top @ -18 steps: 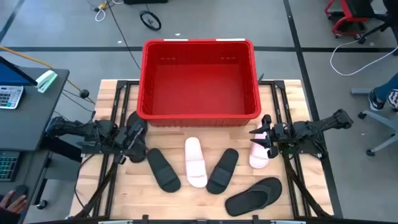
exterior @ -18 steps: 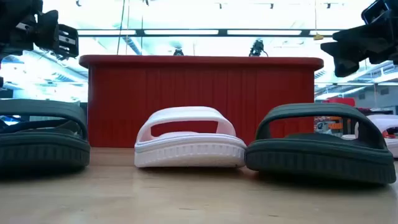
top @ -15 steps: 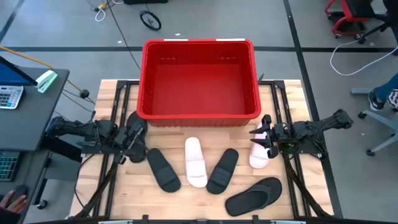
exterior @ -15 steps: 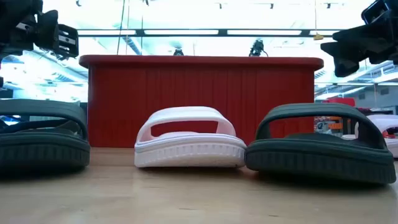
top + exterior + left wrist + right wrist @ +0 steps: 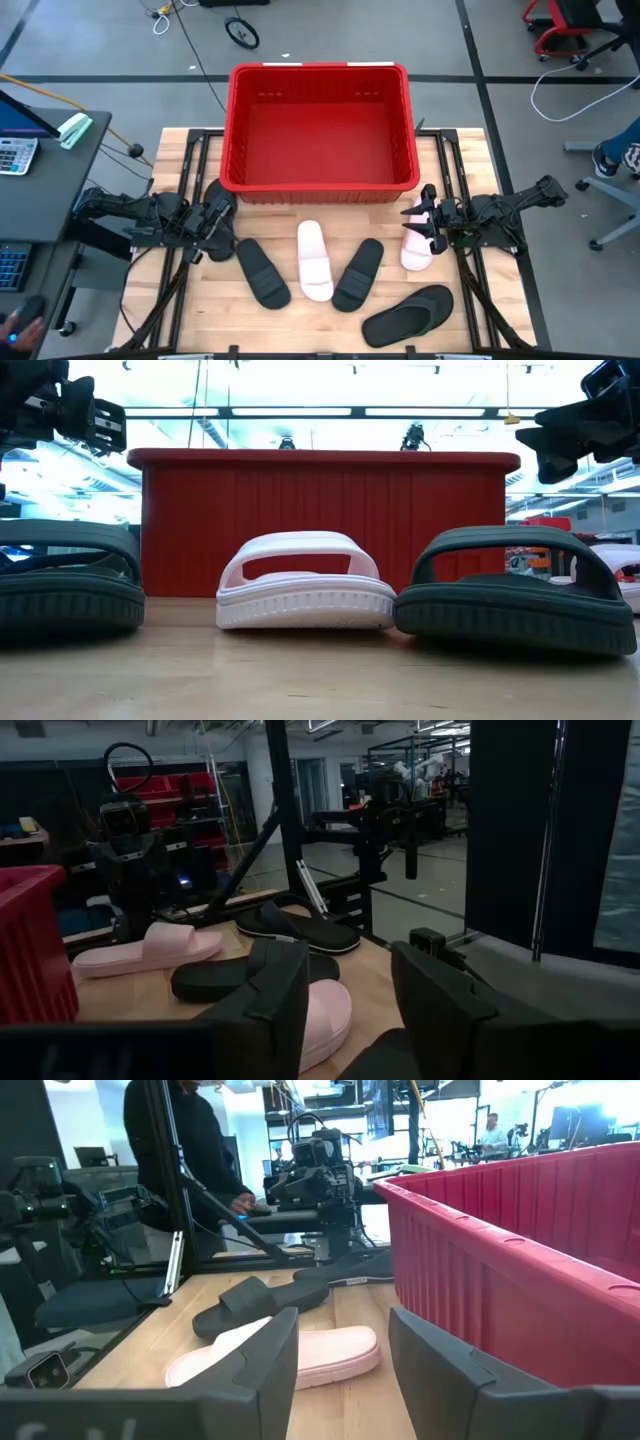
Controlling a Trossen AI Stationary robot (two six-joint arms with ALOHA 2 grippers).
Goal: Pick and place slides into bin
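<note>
High view: the empty bin [image 5: 322, 182] is shown at the table's far side, with six slides [image 5: 316, 262] lying in front of it. The right gripper [image 5: 428, 218], fingers spread, is poised over a pink slide [image 5: 416, 246]; the left gripper [image 5: 216, 228], likewise spread, waits beside a black slide [image 5: 217, 197]. The strap is best straddled squarely before closing.

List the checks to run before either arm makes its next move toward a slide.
Red rectangular plastic bin empty, open on top: ok.
Left gripper fingers open, holding nothing: ok.
Right gripper fingers open, holding nothing: ok.
Pale pink wide-strap slide at the right gripper lies flat: ok.
Black rubber slide by the left gripper unobstructed: cannot tell, arm covers part.
Person in dark clothing beyond the table stands clear: ok.
</note>
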